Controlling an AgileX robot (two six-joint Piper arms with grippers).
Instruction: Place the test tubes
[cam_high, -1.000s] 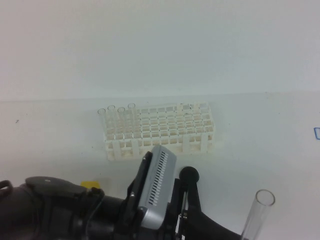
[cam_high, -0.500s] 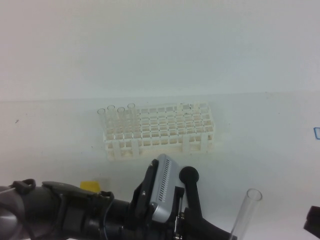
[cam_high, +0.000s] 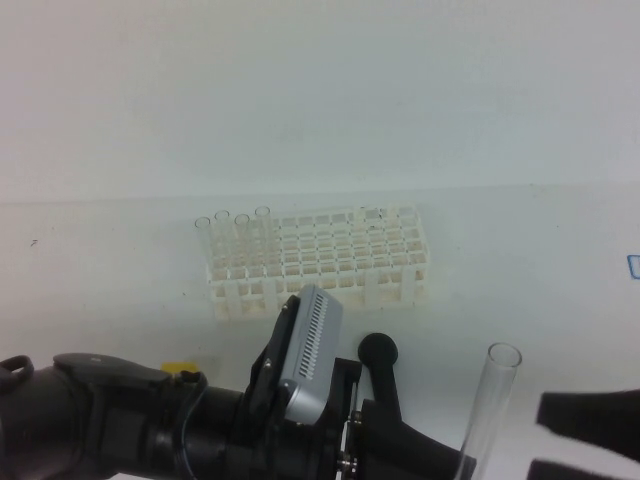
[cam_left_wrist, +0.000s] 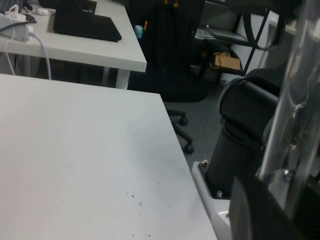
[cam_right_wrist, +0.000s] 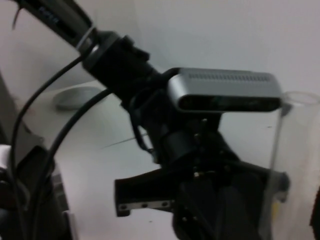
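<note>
The left gripper (cam_high: 460, 468), close in front of the robot, is clamped on the lower end of a test tube (cam_high: 487, 405), so the tube stands upright, probably for a handover. The right gripper (cam_high: 590, 443) is just beside it, jaws apart. The rack (cam_high: 330, 270) stands well apart, farther back.

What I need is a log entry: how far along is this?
Four test tubes stand at the white rack's left end. The left hand, in front of the rack, holds another tube mouth-up, not yet racked; the open right hand is at the right edge. Many slots empty.
</note>
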